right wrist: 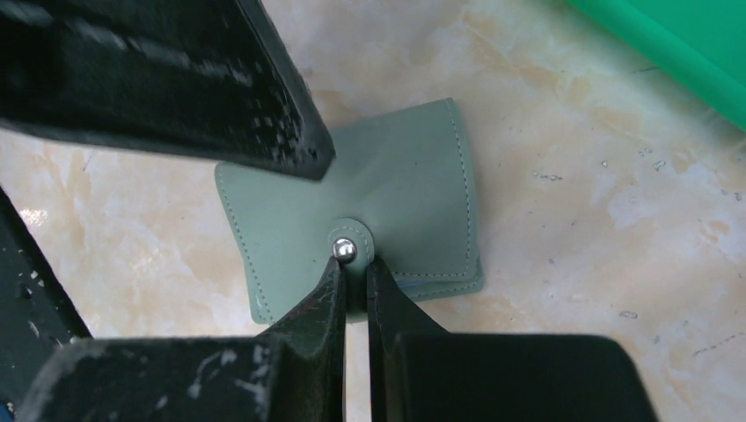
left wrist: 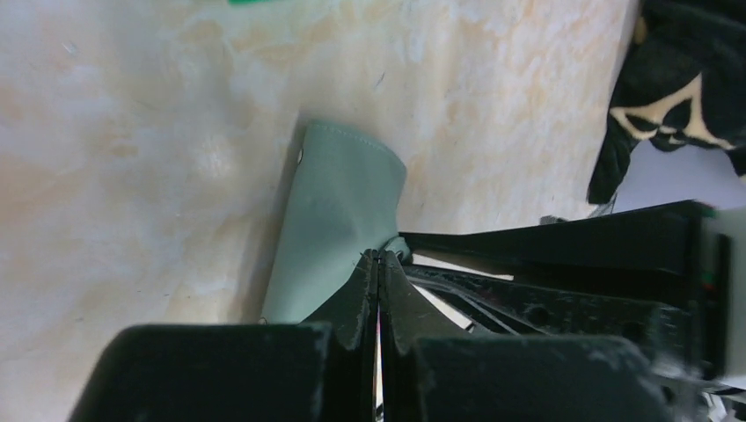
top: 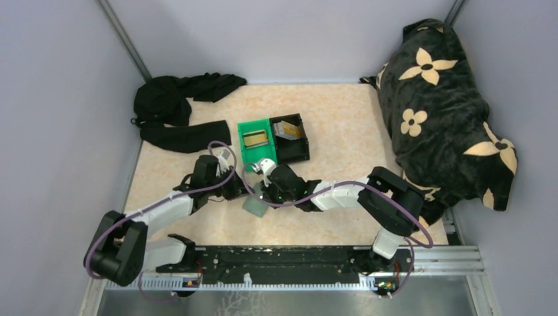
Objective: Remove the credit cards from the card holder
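The grey-green card holder [top: 254, 208] lies folded on the marble table between both arms. In the right wrist view the card holder [right wrist: 396, 176] shows its stitched panel and a snap tab [right wrist: 352, 246] with a metal stud. My right gripper [right wrist: 354, 264] is shut on that tab. My left gripper [left wrist: 378, 257] is shut, its tips just above the card holder [left wrist: 339, 211]. One tan-gold credit card [top: 255, 138] lies in the green bin, another card [top: 289, 129] in the black bin. Any cards inside the holder are hidden.
The green bin [top: 253, 146] and the black bin [top: 294, 148] stand side by side just beyond the grippers. Black clothes [top: 174, 112] lie at the back left. A dark flowered blanket [top: 441, 112] fills the right side. Grey walls enclose the table.
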